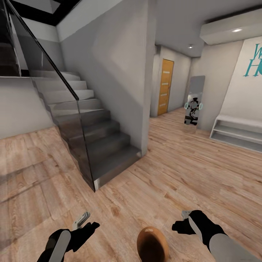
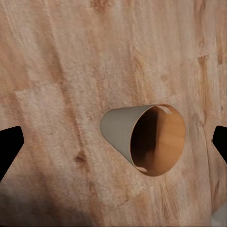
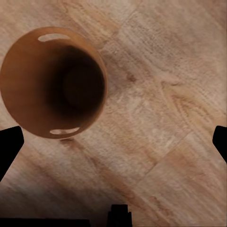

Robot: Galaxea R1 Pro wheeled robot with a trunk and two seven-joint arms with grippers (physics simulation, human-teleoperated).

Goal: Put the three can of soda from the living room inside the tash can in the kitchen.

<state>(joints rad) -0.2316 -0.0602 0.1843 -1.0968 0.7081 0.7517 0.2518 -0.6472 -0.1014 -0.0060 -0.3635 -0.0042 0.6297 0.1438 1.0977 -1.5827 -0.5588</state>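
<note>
The trash can (image 1: 153, 244), a small tapered bucket, pale grey outside and glossy brown inside, sits low in the head view between my two arms. The left wrist view shows the trash can (image 2: 142, 139) from the side, and the right wrist view looks into the trash can (image 3: 52, 87), whose dark inside holds nothing I can make out. It rests on the wood plank floor. My left gripper (image 1: 87, 222) is open and holds nothing. My right gripper (image 1: 182, 220) is also open, its black fingertips (image 3: 9, 146) wide apart. The soda cans are out of view.
A grey staircase (image 1: 98, 138) with a glass balustrade (image 1: 69, 123) rises at the left, behind a wall corner (image 1: 143, 109). A hallway of wood plank floor (image 1: 189, 163) runs ahead to an orange door (image 1: 165, 87), a standing mirror (image 1: 194, 102) and a white low shelf (image 1: 236, 133).
</note>
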